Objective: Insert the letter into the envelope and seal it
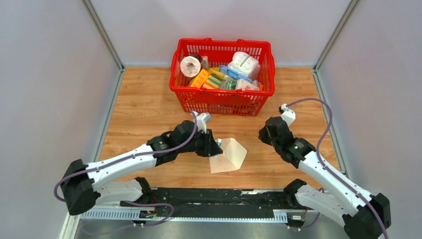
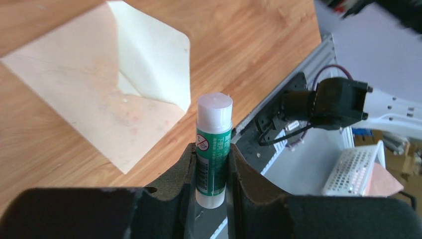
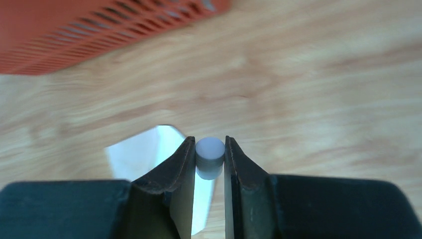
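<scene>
My left arm (image 1: 119, 164), right arm (image 1: 326, 174): white link shells, black joint housings, purple cable (image 1: 330, 117) along each. My left gripper (image 2: 211, 149): black wedge-shaped fingers (image 2: 174, 174).

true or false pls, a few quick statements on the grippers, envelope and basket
1. The left gripper is shut on a green-labelled glue stick. True.
2. The envelope has its flap sealed down. False: the flap stands open.
3. The right gripper is empty. False: it grips a small whitish round piece.
4. The red basket stands on the table, beyond the envelope. True.
</scene>
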You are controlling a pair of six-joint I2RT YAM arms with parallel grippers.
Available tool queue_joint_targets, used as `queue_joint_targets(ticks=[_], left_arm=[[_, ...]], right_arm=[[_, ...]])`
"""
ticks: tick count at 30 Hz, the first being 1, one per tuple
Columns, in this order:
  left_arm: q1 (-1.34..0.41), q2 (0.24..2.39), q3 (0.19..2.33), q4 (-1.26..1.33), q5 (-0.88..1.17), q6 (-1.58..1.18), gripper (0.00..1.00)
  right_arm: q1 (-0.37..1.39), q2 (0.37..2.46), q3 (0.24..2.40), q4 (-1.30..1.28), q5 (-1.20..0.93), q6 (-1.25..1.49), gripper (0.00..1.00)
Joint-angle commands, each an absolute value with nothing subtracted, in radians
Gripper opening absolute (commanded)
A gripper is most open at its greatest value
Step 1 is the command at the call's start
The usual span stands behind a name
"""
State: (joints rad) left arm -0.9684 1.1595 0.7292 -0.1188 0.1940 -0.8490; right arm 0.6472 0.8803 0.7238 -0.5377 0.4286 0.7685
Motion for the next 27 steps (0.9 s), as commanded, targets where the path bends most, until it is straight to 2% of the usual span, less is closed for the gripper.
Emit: queue_joint_targets(ticks=[1, 7, 16, 19, 27], left_arm=[[-0.920, 1.003, 0.813, -0.294, 0.026, -0.795, 0.00], [-0.871, 0.867, 0.850, -0.429, -0.030, -0.753, 0.00], [-0.870, 0.799, 0.873, -0.486, -0.071, -0.749, 0.00], [-0.870, 0.790, 0.868, -0.488, -0.069, -0.752, 0.00], [-0.870, 0.796, 0.853, -0.469, -0.051, -0.765, 0.00]], right_arm=[[0.525, 0.932, 0.597, -0.476, 0.382, 0.813, 0.11], [0.382, 1.132, 0.594, -0.391, 0.333, 0.756, 0.09], [0.341, 1.331, 0.643, -0.362, 0.307, 0.710, 0.08], [0.344, 1.335, 0.641, -0.364, 0.313, 0.704, 0.13], [0.342, 1.338, 0.623, -0.360, 0.281, 0.713, 0.33]])
